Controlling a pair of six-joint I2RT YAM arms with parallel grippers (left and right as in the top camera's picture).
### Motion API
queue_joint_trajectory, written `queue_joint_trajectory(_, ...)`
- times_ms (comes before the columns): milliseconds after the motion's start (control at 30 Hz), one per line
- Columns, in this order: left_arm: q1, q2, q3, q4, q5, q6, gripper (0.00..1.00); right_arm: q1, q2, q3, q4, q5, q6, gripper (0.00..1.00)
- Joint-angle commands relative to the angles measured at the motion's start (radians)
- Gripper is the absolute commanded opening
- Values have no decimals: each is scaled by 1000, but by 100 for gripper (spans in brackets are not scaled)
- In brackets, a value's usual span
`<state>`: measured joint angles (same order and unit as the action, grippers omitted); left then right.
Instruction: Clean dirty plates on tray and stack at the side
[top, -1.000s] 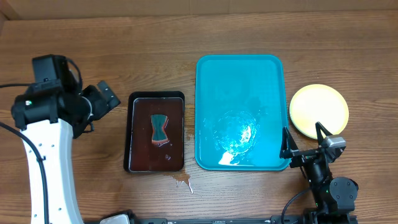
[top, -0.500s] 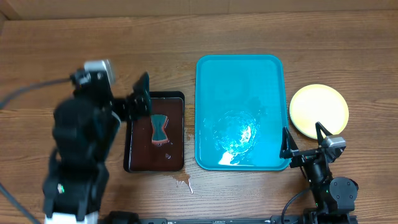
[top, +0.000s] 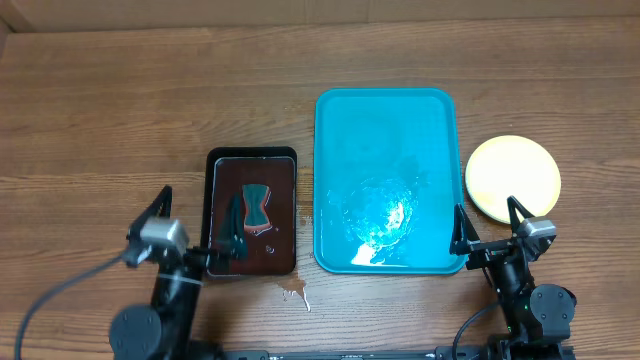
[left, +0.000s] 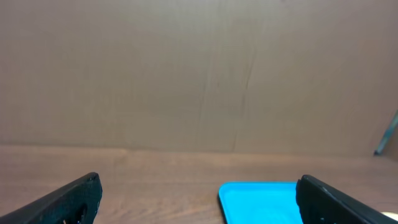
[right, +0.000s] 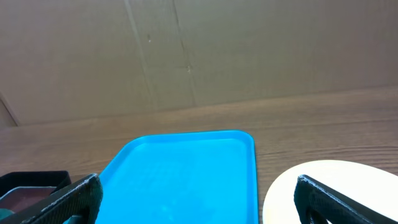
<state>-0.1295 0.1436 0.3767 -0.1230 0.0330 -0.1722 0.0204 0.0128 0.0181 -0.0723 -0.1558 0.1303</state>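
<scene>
The turquoise tray (top: 380, 130) lies right of centre with nothing on it and a wet sheen on its near half. It also shows in the left wrist view (left: 258, 202) and the right wrist view (right: 180, 168). A pale yellow plate (top: 512, 178) lies on the table right of the tray, also in the right wrist view (right: 348, 174); I cannot tell whether other plates lie under it. My left gripper (top: 198, 208) (left: 199, 211) is open and empty at the front left. My right gripper (top: 487, 212) (right: 199, 208) is open and empty at the tray's front right corner.
A small black tray (top: 215, 170) (right: 31, 180) with brown liquid and a teal sponge (top: 257, 207) sits left of the turquoise tray. A brown spill (top: 293, 290) marks the table in front of it. A cardboard wall stands at the back.
My left arm has swung from the far left, passed over the black tray and risen over the table's front left. The right arm, tray and plate have not moved.
</scene>
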Motion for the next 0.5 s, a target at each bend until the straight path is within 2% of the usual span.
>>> queue_joint_trajectory(0, -2, -114, -104, 25, -14, 23, 100, 5, -8, -10, 3, 6, -1, 100)
queue_joint_trajectory(400, -2, -141, -370, 165, -21, 19, 100, 5, -8, -10, 3, 6, -1, 100)
queue_joint_trajectory(467, -1, -141, -372, 120, -18, 18, 100, 5, -8, -10, 3, 6, -1, 100)
